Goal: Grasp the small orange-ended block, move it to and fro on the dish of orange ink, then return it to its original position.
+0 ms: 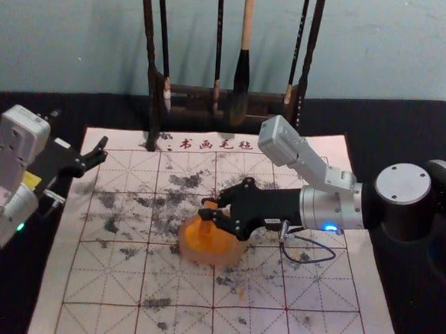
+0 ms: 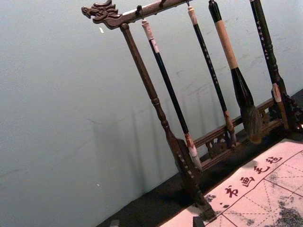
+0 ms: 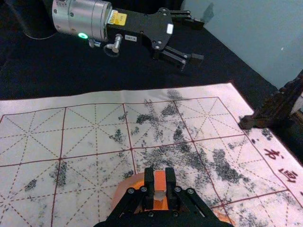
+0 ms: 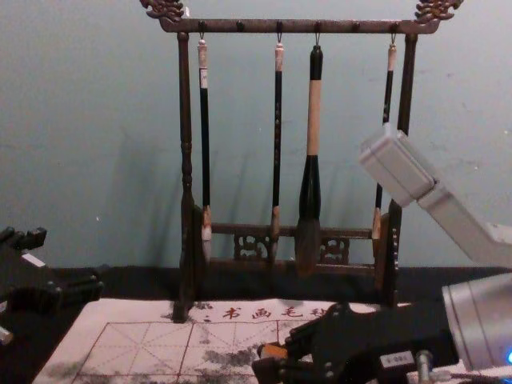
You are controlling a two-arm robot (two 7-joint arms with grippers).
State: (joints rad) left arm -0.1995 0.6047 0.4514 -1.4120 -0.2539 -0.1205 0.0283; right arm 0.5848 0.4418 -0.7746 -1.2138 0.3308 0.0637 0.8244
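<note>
My right gripper (image 1: 209, 208) reaches in from the right, over the dish of orange ink (image 1: 211, 250) on the mat. Its fingers are shut on the small block (image 1: 209, 204), whose orange end shows between them. In the right wrist view the block (image 3: 160, 182) is pinched by the right gripper (image 3: 160, 184), with the dish (image 3: 120, 191) just below. The chest view has the block (image 4: 274, 351) at the tips of the right gripper (image 4: 270, 359). My left gripper (image 1: 96, 154) is parked, open, at the mat's left edge.
A dark wooden rack (image 4: 186, 160) with several hanging brushes stands at the mat's back edge, before the wall. The gridded calligraphy mat (image 1: 105, 280) carries grey ink smudges and lies on a black cloth (image 1: 426, 140).
</note>
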